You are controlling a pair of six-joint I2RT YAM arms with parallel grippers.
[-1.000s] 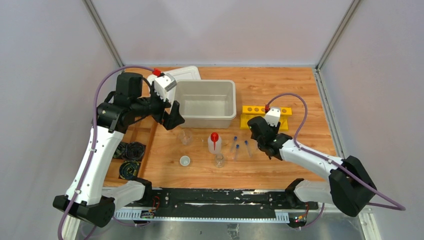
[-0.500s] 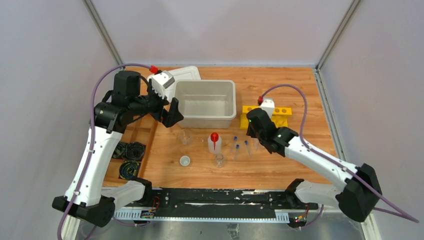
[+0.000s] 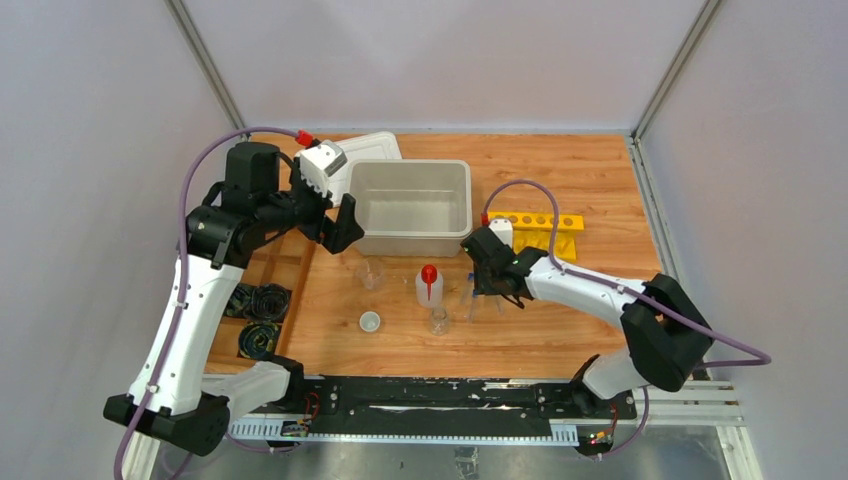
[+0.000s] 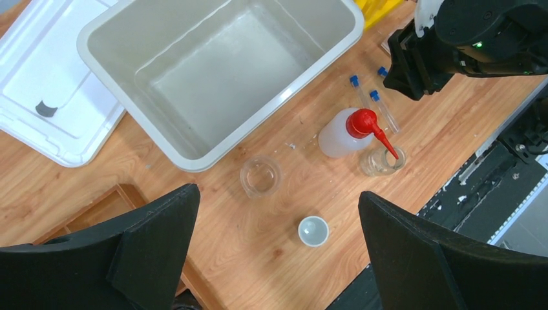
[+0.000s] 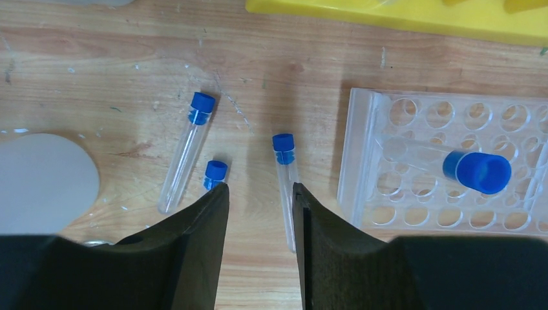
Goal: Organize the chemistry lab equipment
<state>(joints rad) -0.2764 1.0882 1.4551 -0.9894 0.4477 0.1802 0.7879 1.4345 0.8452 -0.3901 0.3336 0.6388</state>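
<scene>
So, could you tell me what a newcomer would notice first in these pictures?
Probably the white squeeze bottle with its red nozzle, standing mid-table in front of the big grey bin. Next, the right gripper hovers, jaws apart, over three blue-capped test tubes lying loose beside a clear rack, with a yellow rack just behind.

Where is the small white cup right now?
In the top view, the small white cup stands on the near side of the clear beaker, left of the small flask.
</scene>
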